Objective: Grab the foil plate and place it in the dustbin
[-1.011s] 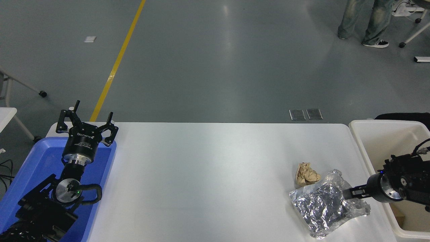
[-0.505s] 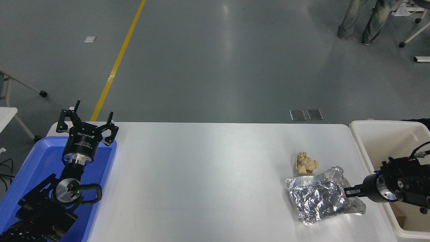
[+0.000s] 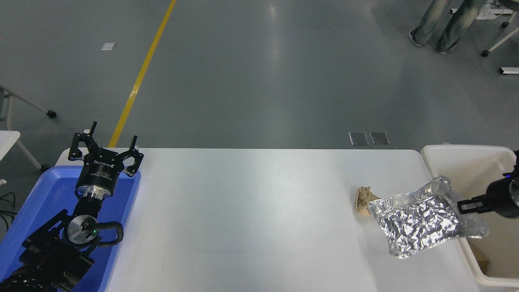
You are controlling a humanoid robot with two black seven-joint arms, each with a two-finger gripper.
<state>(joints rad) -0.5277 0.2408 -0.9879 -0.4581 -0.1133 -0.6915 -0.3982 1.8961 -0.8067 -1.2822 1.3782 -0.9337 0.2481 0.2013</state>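
Note:
The foil plate (image 3: 421, 221) is a shiny crinkled silver tray, lifted off the white table (image 3: 259, 211) and tilted, with its right edge over the rim of the dustbin (image 3: 458, 162). My right gripper (image 3: 462, 207) comes in from the right edge and is shut on the plate's right rim. The dustbin is a large cream-white bin at the table's right end. My left gripper (image 3: 106, 146) is parked open over the blue tray at the lower left.
A small crumpled brown paper ball (image 3: 364, 199) lies on the table just left of the plate, partly hidden by it. A blue plastic tray (image 3: 36, 215) sits at the left end. A person's legs (image 3: 440, 20) stand far back at the top right.
My right gripper has lifted the foil plate off the table and carried it right and away, up to the dustbin's rim. The paper ball now sits partly behind the plate.

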